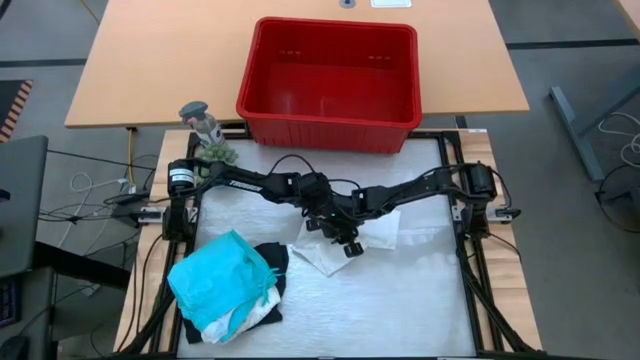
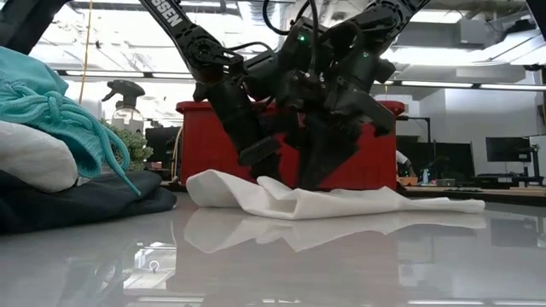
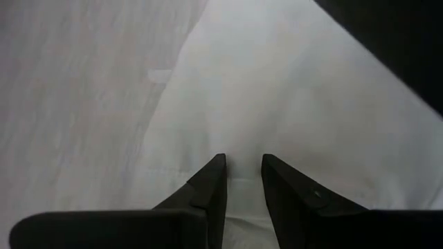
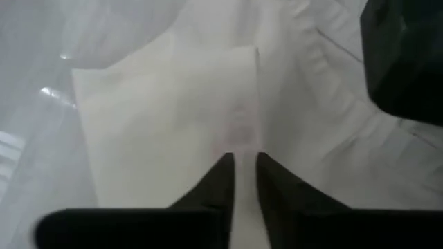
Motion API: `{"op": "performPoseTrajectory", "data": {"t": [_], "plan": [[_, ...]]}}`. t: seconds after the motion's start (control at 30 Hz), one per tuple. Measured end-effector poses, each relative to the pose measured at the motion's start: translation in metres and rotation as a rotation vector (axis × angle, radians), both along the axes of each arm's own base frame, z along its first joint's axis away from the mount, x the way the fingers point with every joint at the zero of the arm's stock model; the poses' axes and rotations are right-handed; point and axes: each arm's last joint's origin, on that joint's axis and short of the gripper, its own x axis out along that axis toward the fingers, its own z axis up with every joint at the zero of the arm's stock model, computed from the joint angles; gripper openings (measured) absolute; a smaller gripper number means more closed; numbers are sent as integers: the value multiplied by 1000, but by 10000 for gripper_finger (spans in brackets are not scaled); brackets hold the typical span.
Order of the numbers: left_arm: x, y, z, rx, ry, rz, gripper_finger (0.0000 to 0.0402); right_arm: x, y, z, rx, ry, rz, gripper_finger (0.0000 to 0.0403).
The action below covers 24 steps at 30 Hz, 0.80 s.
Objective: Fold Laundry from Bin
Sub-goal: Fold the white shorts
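both arms meet at table centre so each can take an edge of the white cloth [image 1: 378, 232] for a fold. left pincer [image 3: 242, 169] and right pincer [image 4: 245, 162], fingers narrowed: the left pinches white fabric, the right is still open above it. finished pile [image 1: 228, 285] at 8 o'clock; bin [image 1: 330, 120] at 12.

A thin white cloth garment [image 1: 375, 238] lies rumpled and partly folded flat on the pale bench, near its middle. A teal cloth garment [image 1: 220, 275] sits heaped on a black one [image 1: 277, 262] and another white piece [image 1: 255, 315] at the front left corner. The red rectangular plastic bin [image 1: 330, 82] stands behind, upright.
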Motion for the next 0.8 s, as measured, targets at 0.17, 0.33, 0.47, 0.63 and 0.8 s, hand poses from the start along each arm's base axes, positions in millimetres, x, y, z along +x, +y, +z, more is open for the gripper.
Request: {"op": "performPoseTrajectory", "data": {"t": [0.17, 0.33, 0.47, 0.63, 0.8], "plan": [[0, 0, 0, 0, 0, 0, 82, -2, -1, -1, -1, 21, -1, 15], [0, 0, 0, -2, -1, -6, 82, -5, 1, 11, 16, 80, -7, 15], [3, 0, 4, -5, -36, -7, 82, -10, 6, 28, 46, 110, -24, 15], [5, 1, 3, 4, -57, 1, 82, -12, 4, 24, 51, 121, -54, 73], [5, 2, 3, 20, -58, -7, 82, -12, -5, 10, 15, 164, -84, 188]]}}
